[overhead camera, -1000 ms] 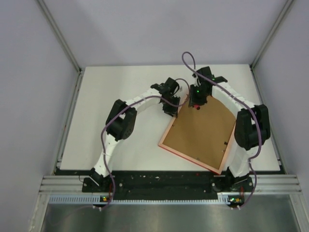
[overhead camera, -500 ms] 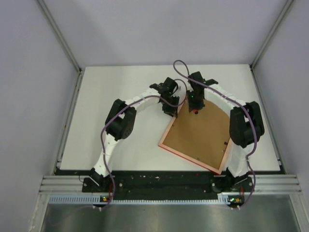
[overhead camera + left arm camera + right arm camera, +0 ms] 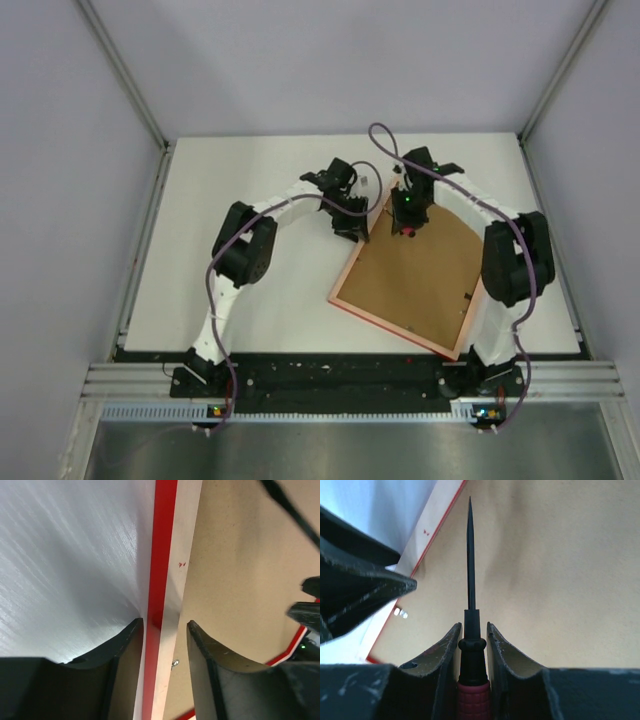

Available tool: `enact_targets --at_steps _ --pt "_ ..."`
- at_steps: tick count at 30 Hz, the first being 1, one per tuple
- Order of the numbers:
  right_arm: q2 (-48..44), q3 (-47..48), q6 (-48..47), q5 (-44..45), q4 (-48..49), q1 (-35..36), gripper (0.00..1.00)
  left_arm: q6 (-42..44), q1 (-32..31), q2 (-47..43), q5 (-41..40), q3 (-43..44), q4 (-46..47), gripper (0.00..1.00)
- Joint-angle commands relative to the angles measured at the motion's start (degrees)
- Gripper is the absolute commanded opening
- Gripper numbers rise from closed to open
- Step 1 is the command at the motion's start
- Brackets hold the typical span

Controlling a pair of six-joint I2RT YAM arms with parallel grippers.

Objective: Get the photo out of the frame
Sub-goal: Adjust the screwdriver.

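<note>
The frame (image 3: 392,326) lies face down on the table, its brown back (image 3: 415,280) up and its reddish rim around it. The photo is hidden beneath that back. My left gripper (image 3: 351,227) is at the frame's far left edge. In the left wrist view its jaws (image 3: 165,625) stand open astride the red edge (image 3: 162,555), with a gap on the inner side. My right gripper (image 3: 405,220) is shut on a thin black tool with a dark red handle (image 3: 471,630). The tool's tip points out over the brown back (image 3: 555,570).
A small metal tab (image 3: 174,663) sits on the frame's back by the rim, also seen as the tab (image 3: 400,613) in the right wrist view. The left gripper's dark finger (image 3: 365,595) is close on the tool's left. White tabletop (image 3: 250,270) spreads to the left; grey walls enclose the table.
The left jaws have widened around the frame's edge. The back's far edge is still mostly hidden by the right arm. The right gripper and tool shifted slightly left, then back.
</note>
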Motion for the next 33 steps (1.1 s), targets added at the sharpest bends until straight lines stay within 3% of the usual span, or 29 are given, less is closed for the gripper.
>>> enact_targets --at_steps 1,7,8,12,17,22,33 --pt "-10.7 -1.2 -4.4 -9.1 1.3 -4.8 0.00 0.8 1.3 -6.5 5.3 1.8 1.7 0.49" --pt "-17.0 -1.8 -11.0 -19.4 -0.3 -4.7 0.00 2.7 3.1 -11.3 12.3 4.2 4.2 0.61" --pt "-17.8 -2.0 -12.3 -21.3 -0.9 -4.8 0.00 2.6 3.6 -12.0 14.0 4.2 4.8 0.67" --pt "-22.1 -4.2 -18.1 -31.1 -1.6 -4.7 0.00 0.9 5.2 -15.8 23.3 1.3 11.1 0.68" --pt "-25.3 -6.5 -19.8 -41.5 -1.1 -4.7 0.00 -7.5 7.0 -17.9 35.1 -6.3 25.3 0.68" --pt "-27.3 -7.7 -21.4 -46.6 -0.3 -4.9 0.00 -15.3 7.1 -20.3 43.7 -11.9 38.6 0.68" --pt "-24.4 -6.5 -22.4 -47.9 -0.3 -5.0 0.00 -33.0 5.3 -21.6 48.8 -17.9 60.8 0.61"
